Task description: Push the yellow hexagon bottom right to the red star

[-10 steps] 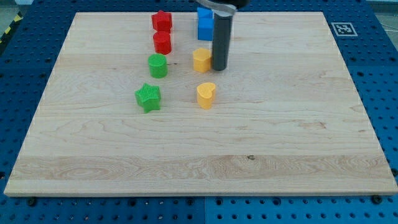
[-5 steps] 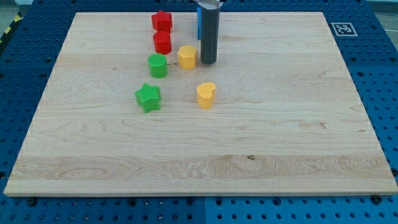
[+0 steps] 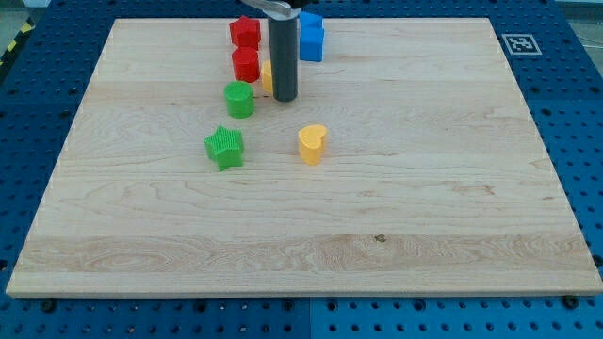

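Light wooden table [image 3: 377,207] on a blue pegboard. Nearest are the green star [image 3: 224,148] and the yellow heart [image 3: 312,144] to its right, then the green cylinder [image 3: 239,99]. My tip [image 3: 285,98] sits touching the yellow hexagon [image 3: 267,77], mostly hidden behind the rod, right beside the red cylinder [image 3: 246,64]. Farther back, the red star [image 3: 245,31] and the blue blocks [image 3: 311,38]. No end effector here, just the rod.

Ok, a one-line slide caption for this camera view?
My tip presses the yellow hexagon, mostly hidden behind the rod, against the red block below the red star.
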Robot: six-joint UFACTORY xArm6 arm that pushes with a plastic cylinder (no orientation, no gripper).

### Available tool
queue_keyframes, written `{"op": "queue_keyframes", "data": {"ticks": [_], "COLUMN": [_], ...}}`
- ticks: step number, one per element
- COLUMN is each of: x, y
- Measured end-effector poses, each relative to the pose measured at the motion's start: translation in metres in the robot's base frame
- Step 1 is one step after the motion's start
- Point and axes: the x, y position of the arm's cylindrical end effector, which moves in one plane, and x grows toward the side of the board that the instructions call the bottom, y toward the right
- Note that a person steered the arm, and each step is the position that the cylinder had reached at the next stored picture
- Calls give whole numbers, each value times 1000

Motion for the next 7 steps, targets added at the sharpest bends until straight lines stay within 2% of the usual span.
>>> {"op": "queue_keyframes", "data": {"ticks": [2,5,6,7], "x": [-34,-49,-31,15], "y": [-14,-14,-14,-14]}}
